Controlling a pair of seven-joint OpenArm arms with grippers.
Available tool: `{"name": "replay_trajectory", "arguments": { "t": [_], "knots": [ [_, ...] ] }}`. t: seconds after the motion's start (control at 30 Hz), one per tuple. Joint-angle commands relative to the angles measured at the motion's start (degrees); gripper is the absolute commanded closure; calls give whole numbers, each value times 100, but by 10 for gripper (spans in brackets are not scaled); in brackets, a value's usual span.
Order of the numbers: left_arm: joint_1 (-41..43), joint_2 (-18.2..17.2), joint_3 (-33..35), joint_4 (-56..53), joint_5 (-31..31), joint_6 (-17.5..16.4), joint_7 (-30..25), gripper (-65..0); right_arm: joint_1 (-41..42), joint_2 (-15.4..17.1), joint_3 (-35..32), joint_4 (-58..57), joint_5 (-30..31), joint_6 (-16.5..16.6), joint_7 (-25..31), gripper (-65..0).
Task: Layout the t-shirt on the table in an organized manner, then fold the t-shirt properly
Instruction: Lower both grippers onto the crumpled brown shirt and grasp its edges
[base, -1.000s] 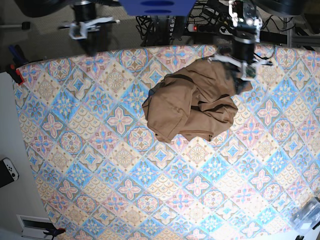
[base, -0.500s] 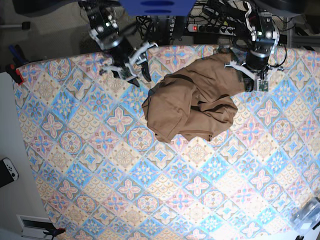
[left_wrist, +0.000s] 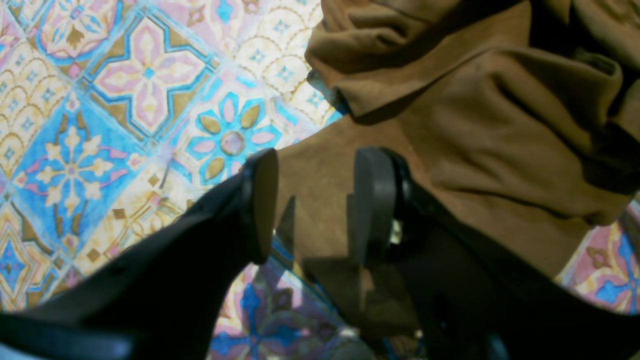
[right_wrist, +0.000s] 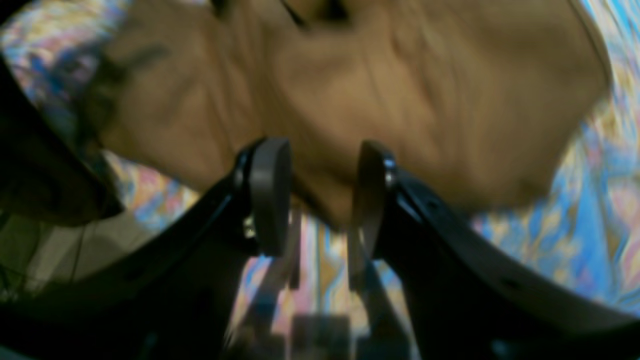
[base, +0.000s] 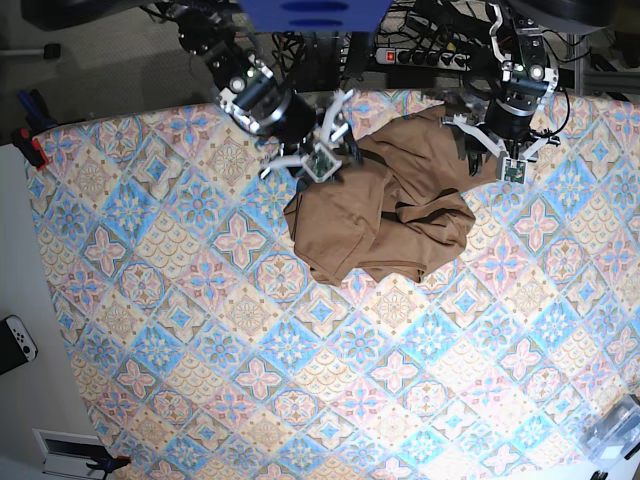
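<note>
Plainly, the t-shirt (base: 385, 210) is lying crumpled near the far edge of the bench (base: 200, 340). Both sets of jaws are standing apart, clamping nothing: the left gripper (left_wrist: 315, 200) over a flat hem, the right gripper (right_wrist: 320, 195) at the opposite edge. Closing now is risking pinching several bunched layers, or snagging the patterned cover.

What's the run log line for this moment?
t-shirt: crumpled heap on table | left gripper: open, at shirt edge, holding nothing | right gripper: open, at shirt's other side | layout not yet done
</note>
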Motion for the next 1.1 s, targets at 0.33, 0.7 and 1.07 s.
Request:
{"name": "replay_trajectory", "arguments": {
  "t": [0.33, 0.7, 1.07],
  "knots": [
    [10, -22, -25, 46, -39, -5, -108, -249, 242, 7, -176, -605, 27, -15, 156, -222],
    [2, -22, -25, 46, -39, -5, -108, -249, 409, 7, -528, -1361, 27, -15, 183, -217],
    [-16, -22, 1, -156, -30, -5, -108, -249, 550, 7, -528, -561, 27, -15, 139, -217]
  ]
}}
